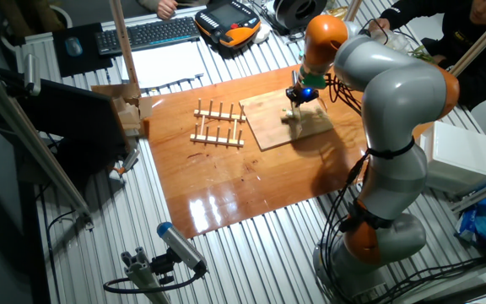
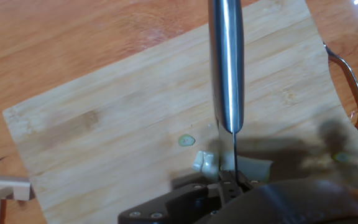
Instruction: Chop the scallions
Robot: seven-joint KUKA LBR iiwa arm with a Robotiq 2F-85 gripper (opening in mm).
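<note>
A pale cream scallions piece [image 2: 207, 163] lies on the wooden board [image 2: 104, 124], with a tiny cut bit [image 2: 186, 141] just to its left. My gripper [image 2: 230, 184] is shut on a steel knife [image 2: 227, 62], seen edge-on in the hand view. Its blade comes down onto the scallions piece, splitting it left and right. In the fixed view the gripper [image 1: 298, 100] hangs over the middle of the board [image 1: 272, 127], right above the scallions [image 1: 291, 116]. The blade and the hand hide part of the stalk.
A wooden peg rack [image 1: 218, 124] stands left of the board on the shiny brown tabletop [image 1: 226, 186]. A wooden block holder [image 1: 127, 110] sits at the left edge. A metal handle [image 2: 347, 81] lies past the board's right side. A white box [image 1: 462, 156] sits to the right.
</note>
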